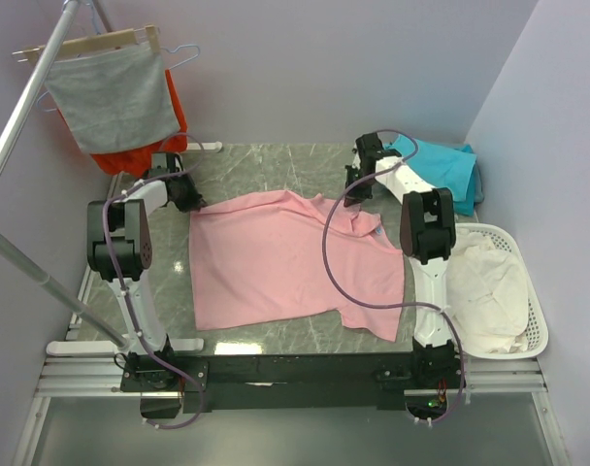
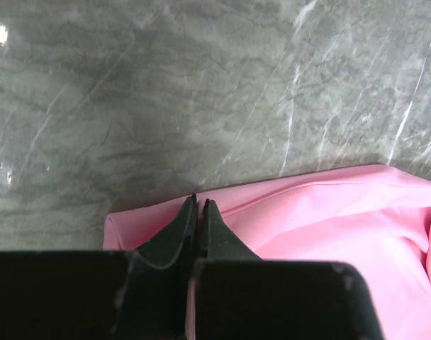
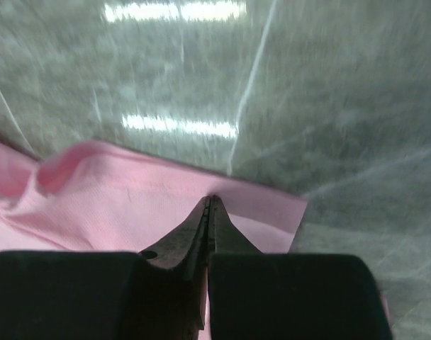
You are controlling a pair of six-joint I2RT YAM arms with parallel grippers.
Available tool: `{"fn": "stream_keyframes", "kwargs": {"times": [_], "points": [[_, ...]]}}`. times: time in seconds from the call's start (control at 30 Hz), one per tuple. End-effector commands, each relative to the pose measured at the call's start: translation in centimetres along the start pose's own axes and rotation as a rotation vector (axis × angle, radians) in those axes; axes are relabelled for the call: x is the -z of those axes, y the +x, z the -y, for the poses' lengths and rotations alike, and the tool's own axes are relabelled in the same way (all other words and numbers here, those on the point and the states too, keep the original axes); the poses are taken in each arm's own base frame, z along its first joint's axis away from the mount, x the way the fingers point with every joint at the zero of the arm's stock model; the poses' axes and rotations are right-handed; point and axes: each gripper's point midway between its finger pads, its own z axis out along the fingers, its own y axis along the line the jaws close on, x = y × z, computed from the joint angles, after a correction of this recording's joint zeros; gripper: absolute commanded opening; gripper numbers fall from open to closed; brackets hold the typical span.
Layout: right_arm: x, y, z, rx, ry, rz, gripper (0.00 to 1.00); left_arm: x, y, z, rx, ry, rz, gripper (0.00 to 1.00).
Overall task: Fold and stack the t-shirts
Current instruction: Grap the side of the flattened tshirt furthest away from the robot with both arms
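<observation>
A light pink t-shirt [image 1: 276, 257] lies spread on the grey marble table [image 1: 276, 160]. My left gripper [image 1: 190, 199] is at the shirt's far left corner. In the left wrist view it [image 2: 199, 200] is shut, with pink cloth [image 2: 329, 219] pinched between the fingers. My right gripper [image 1: 358, 189] is at the shirt's far right corner. In the right wrist view it [image 3: 212, 198] is shut on the pink cloth [image 3: 130, 191]. A folded teal t-shirt [image 1: 441, 163] lies at the far right corner of the table.
A white basket [image 1: 528, 291] with pale cloth stands right of the table. At the back left, a grey cloth [image 1: 111, 97] on a wooden hanger and an orange-red garment [image 1: 130, 160] hang from a rack. A metal pole [image 1: 23, 107] slants at left.
</observation>
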Motion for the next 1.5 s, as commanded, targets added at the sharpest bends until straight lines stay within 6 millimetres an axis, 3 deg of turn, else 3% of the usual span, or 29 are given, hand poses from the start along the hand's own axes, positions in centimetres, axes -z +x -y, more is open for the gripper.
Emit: {"fn": "stream_keyframes", "kwargs": {"times": [0.0,0.1,0.23,0.33,0.43,0.47,0.5,0.6,1.03,1.2,1.3,1.47], "points": [[1.6,-5.5,-0.7,-0.003,0.002,0.158,0.0,-0.1,-1.7,1.6,-0.029,0.045,0.029,0.01],[2.8,-8.0,-1.3,-0.016,-0.037,0.217,0.0,-0.1,-2.4,2.0,-0.03,0.052,0.037,0.01],[3.1,-9.1,-1.4,-0.013,-0.044,0.227,0.01,-0.1,-3.3,2.5,-0.036,0.06,0.048,0.01],[2.5,-7.6,-0.8,-0.011,-0.02,0.179,0.33,0.0,-3.2,2.5,-0.033,0.062,0.045,0.01],[2.0,-6.7,0.4,-0.013,0.023,0.186,0.26,-0.1,-2.9,2.4,-0.035,0.062,0.045,0.01],[1.9,-6.6,0.4,-0.008,0.023,0.187,0.31,-0.1,-2.8,2.4,-0.033,0.062,0.042,0.01],[1.7,-6.5,0.9,-0.007,0.039,0.183,0.5,-0.2,-2.6,2.2,-0.031,0.06,0.036,0.01],[1.4,-6.6,1.5,-0.009,0.075,0.182,0.61,-0.2,-2.6,2.3,-0.032,0.065,0.035,0.01],[1.7,-7.1,4.5,-0.029,0.152,0.194,0.64,-0.4,-2.4,2.3,-0.036,0.065,0.026,0.01],[0.3,-6.5,4.1,-0.028,0.106,0.15,0.63,-0.5,-2.4,2.1,-0.035,0.058,0.027,0.01],[-0.2,-6.4,3.5,-0.021,0.078,0.123,0.58,-0.6,-2.3,2.2,-0.033,0.063,0.022,0.01],[-0.5,-6.4,2.7,0.001,0.07,0.1,0.6,-0.7,-2.2,2.0,-0.032,0.058,0.02,0.01]]}}
